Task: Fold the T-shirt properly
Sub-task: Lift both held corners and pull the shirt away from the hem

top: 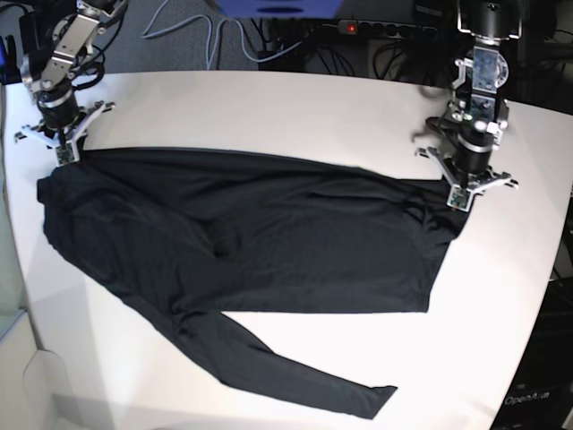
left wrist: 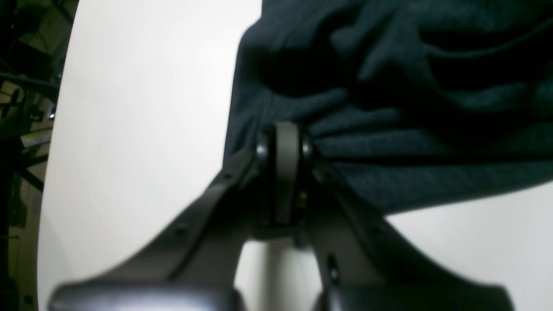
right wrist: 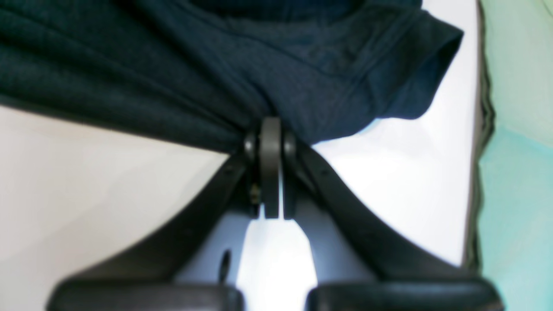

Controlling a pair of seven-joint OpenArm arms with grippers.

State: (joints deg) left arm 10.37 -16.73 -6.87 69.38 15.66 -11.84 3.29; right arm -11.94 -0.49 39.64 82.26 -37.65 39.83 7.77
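The thin, wrinkled charcoal-black long-sleeved T-shirt (top: 260, 242) lies spread across the middle of the white rounded table (top: 269, 98), one sleeve trailing toward the near edge. Bare tabletop shows along the far side and at the near right. Left gripper (left wrist: 283, 140) is clamped on the shirt's edge, fabric bunching at its tips, at the garment's right end in the base view. Right gripper (right wrist: 270, 142) is likewise clamped on the shirt's edge at the opposite end, close to the table's rim.

Both wrist views blurred; T-shirt (left wrist: 389, 108) cut off by frame edges.
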